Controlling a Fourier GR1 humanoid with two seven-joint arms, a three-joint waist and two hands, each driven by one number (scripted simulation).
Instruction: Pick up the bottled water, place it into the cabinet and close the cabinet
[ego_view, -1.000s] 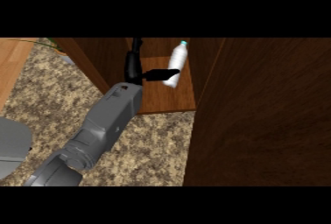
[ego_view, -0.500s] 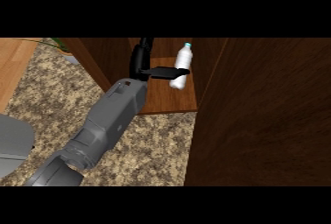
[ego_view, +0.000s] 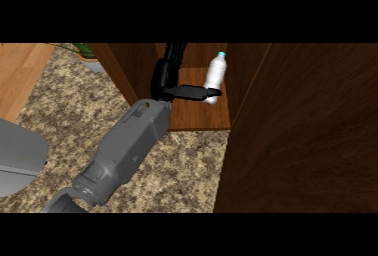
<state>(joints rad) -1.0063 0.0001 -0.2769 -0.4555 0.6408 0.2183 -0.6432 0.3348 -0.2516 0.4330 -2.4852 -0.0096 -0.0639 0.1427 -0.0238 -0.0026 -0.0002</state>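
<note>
- Black, the one hand (ego_view: 176, 82) in view sits on the end of a long grey forearm (ego_view: 124, 145) that climbs from the lower left corner into the open wooden cabinet (ego_view: 199, 112).
- Which of the robot's two hands it is cannot be settled from this view.
- Its fingers (ego_view: 174, 57) run straight up toward 12 o'clock; the thumb (ego_view: 196, 92) sticks out toward 3 o'clock and meets the lower part of the bottle.
- The hand is not grasping the bottle.
- The clear plastic water bottle with a pale blue cap (ego_view: 214, 75) stands upright inside the cabinet, at 3 o'clock of the hand, just beside the cabinet's right inner edge.
- A wide dark brown wooden door panel (ego_view: 303, 135) fills the frame's right side, at 4 o'clock of the hand.
- Speckled beige carpet (ego_view: 66, 105) spreads at 8 o'clock.
- A large grey shape (ego_view: 18, 160) lies at the left edge; something green (ego_view: 83, 49) shows at 10 o'clock.
</note>
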